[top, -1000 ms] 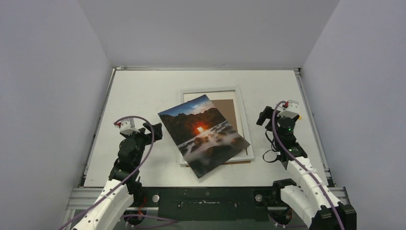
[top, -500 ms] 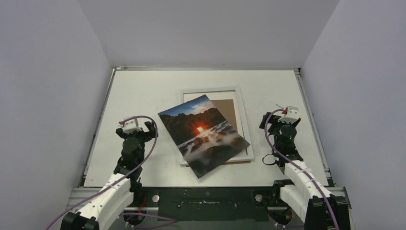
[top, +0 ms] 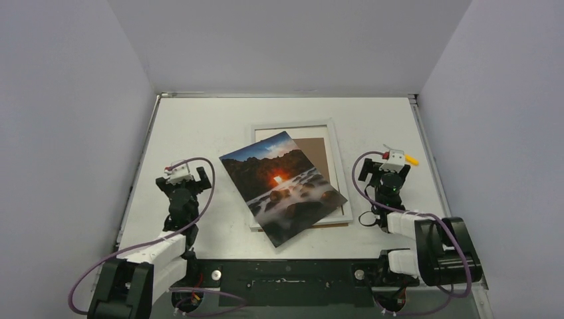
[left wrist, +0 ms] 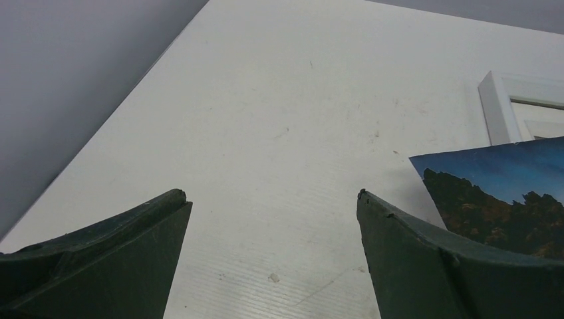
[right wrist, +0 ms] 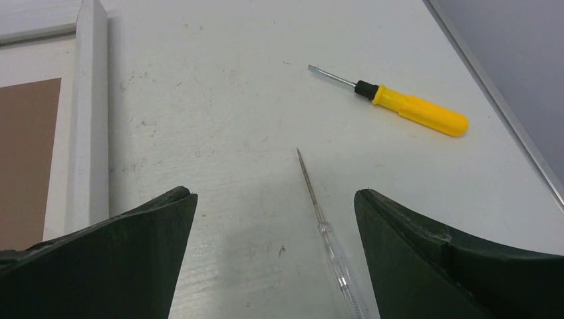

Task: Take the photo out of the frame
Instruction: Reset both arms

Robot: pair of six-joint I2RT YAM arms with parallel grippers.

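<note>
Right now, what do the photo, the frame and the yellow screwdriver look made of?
The photo: printed paper or card, a thin flat sheet. The frame: white painted wood or plastic, smooth raised moulding; the brown board inside looks matte, likely fibreboard. The yellow screwdriver: glossy plastic handle, bare metal shaft.

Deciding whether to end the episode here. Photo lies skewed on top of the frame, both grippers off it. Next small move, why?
Probably just park both arms. The photo lies face up, skewed across the frame, whose brown backing shows bare, so it looks out already. The left gripper and right gripper stand open, holding nothing, off to either side.
</note>
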